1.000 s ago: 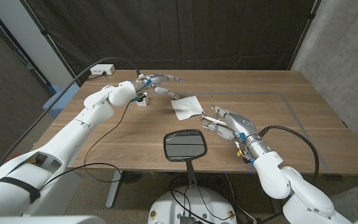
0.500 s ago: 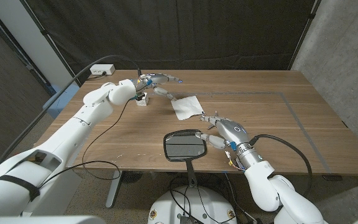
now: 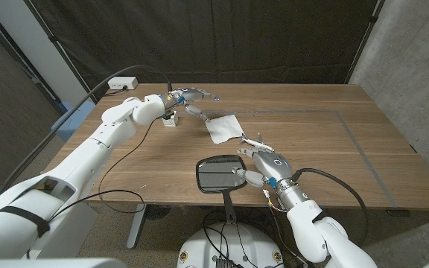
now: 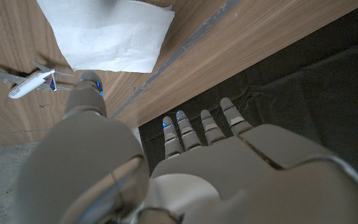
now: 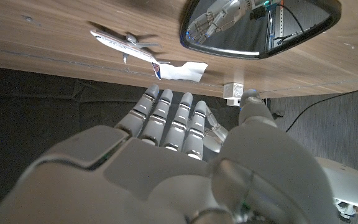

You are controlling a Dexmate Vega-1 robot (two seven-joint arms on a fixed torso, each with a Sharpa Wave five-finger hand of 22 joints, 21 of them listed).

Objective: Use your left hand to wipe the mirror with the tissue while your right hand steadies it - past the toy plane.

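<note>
Mirror (image 3: pixel 221 175), oval with black frame and handle, lies near the table's (image 3: pixel 363 141) front edge. Left hand (image 3: pixel 188 100) hovers open beside the flat white tissue (image 3: pixel 223 128). Small toy plane (image 3: pixel 253 139) lies between tissue and open right hand (image 3: pixel 263 165), whose fingertips reach the mirror's rim.

My table (image 3: pixel 363 141) is brown wood with lines in it, smooth and a little dull. The tissue (image 3: pixel 223 128) is soft white paper. The mirror (image 3: pixel 220 176) has shiny glass in a black plastic rim. My right hand (image 3: pixel 263 164) looks like smooth grey plastic.
</note>
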